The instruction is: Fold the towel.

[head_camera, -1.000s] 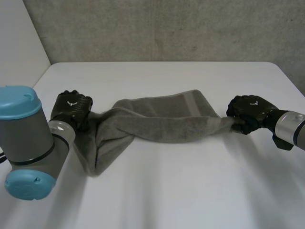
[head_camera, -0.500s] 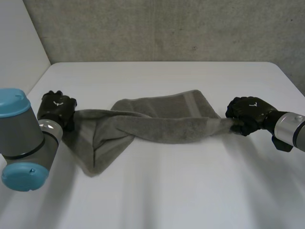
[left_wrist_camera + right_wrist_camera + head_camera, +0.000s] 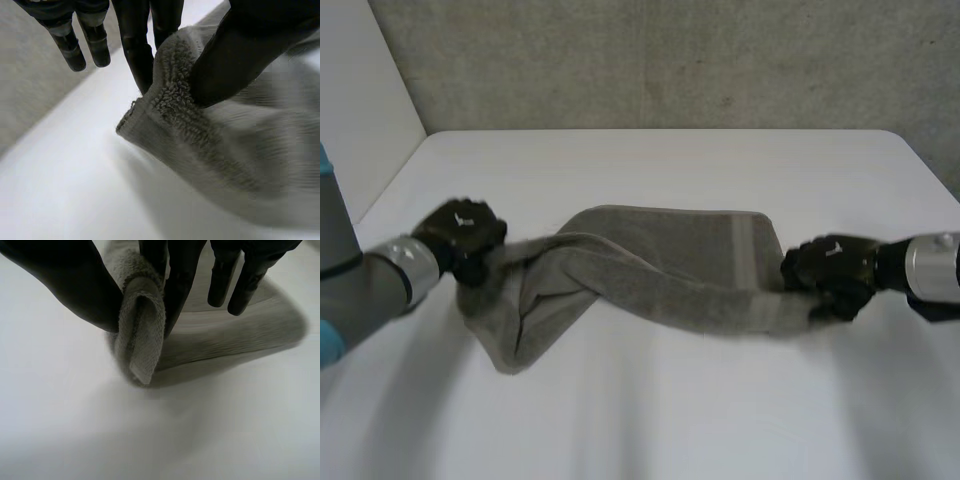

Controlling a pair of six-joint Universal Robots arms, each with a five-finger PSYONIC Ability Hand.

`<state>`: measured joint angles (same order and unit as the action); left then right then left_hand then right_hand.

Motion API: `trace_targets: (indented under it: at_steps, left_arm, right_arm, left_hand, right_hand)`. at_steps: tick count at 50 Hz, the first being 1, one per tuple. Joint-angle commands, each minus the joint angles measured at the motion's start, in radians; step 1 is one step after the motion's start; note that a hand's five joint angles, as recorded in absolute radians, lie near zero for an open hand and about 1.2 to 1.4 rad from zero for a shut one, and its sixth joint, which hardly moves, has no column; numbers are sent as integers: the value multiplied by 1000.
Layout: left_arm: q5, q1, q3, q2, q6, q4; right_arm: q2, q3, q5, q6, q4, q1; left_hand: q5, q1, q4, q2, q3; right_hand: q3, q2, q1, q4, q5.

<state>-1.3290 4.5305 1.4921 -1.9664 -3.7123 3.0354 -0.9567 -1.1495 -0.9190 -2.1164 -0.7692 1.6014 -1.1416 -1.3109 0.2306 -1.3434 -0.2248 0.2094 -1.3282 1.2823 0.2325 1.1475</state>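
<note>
My left hand (image 3: pixel 462 238) pinches the towel (image 3: pixel 650 265) at its nine o'clock end, thumb against fingers. My right hand (image 3: pixel 828 270) pinches the three o'clock end likewise. The towel stretches twisted across mid-table (image 3: pixel 650 160).

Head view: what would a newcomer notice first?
A grey towel, twisted and bunched, lies across the middle of the white table between two black hands. The left hand pinches one end and the right hand pinches the other. In each wrist view the cloth sits between thumb and fingers.
</note>
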Motion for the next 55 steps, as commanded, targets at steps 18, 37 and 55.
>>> trace_targets:
  at_steps: [18, 37, 55]
  left_arm:
    - [86, -48, -288, 141, 437, 1040]
    - [416, 130, 232, -68, 439, 1027]
    - [608, 200, 307, 61, 143, 509]
  right_arm:
    - [-292, 258, -121, -970, 1069, 15]
    - [-182, -272, 310, -760, 1033, -119]
    - [-152, -251, 330, 91, 225, -276]
  left_hand:
    - [-80, -85, -56, -53, 50]
    - [-80, -85, -56, -53, 50]
    - [-80, -85, -56, -53, 50]
  right_hand:
    - [-35, -68, 114, -58, 74]
    - [-35, -68, 114, -58, 74]
    - [-35, -68, 114, -58, 74]
